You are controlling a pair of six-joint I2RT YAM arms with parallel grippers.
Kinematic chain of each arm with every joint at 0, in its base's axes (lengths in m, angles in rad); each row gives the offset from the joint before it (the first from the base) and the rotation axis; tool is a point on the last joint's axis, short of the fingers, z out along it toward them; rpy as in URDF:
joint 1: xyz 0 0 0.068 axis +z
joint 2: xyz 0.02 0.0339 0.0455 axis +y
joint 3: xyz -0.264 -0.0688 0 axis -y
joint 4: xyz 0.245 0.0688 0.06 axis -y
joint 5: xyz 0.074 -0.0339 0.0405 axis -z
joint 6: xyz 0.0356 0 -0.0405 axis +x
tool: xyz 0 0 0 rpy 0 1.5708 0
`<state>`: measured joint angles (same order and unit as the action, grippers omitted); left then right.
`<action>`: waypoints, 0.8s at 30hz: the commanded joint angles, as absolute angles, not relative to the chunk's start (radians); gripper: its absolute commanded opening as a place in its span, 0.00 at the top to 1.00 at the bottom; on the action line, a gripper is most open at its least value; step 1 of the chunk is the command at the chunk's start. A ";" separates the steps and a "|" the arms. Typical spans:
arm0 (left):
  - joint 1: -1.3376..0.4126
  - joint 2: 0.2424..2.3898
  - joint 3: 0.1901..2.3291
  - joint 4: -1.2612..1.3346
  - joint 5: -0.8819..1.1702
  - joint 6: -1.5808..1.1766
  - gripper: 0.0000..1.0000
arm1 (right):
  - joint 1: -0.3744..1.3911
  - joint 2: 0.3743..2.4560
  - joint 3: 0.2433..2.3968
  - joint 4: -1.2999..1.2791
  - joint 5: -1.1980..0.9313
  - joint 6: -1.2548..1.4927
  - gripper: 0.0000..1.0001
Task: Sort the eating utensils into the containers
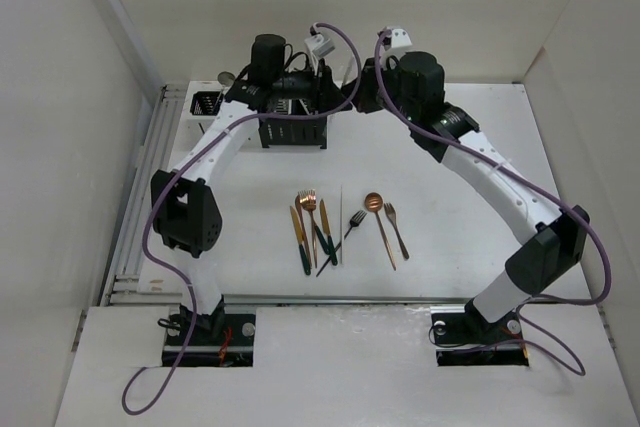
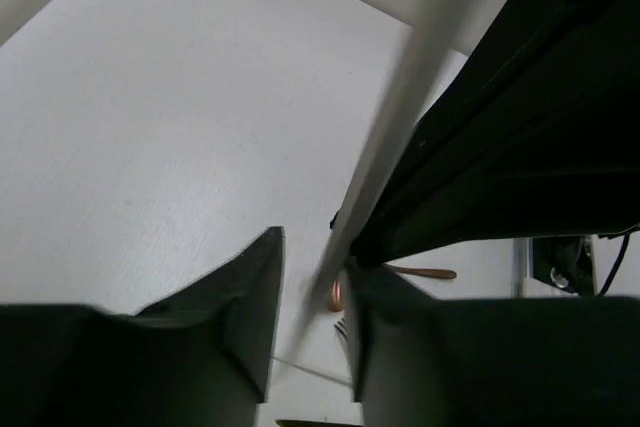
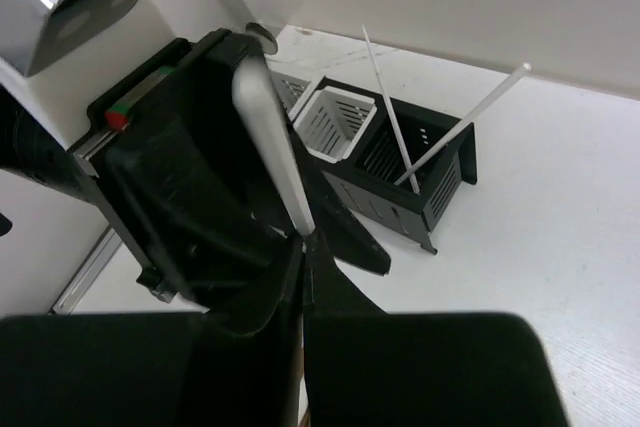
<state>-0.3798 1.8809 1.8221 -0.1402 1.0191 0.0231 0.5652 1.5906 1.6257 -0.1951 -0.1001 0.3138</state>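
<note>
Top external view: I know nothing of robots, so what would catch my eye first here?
Two white-and-black arms, left arm and right arm, arch over the table and meet above the black containers at its far side. Copper and dark utensils lie clustered mid-table. From the right wrist, two thin white sticks lean in one of them.

Each arm is white tubing between bulky black joint housings: left arm, right arm. A purple cable trails loosely along each, from behind the hand down to a black base. White camera blocks sit above the wrists. Left fingers and right fingers are matte black wedges. A red-and-green mark dots the left hand's casing.
</note>
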 commanded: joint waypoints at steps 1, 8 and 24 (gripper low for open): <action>-0.383 1.882 1.815 -0.072 0.994 -0.011 0.80 | 0.575 1.591 1.621 -0.115 -0.150 0.330 1.00; -0.353 1.904 1.848 -0.023 0.888 -0.037 1.00 | 0.540 1.612 1.632 -0.106 -0.179 0.330 0.52; -0.293 2.065 1.758 0.580 0.419 0.149 1.00 | 0.394 1.575 1.528 -0.106 -0.166 0.261 0.24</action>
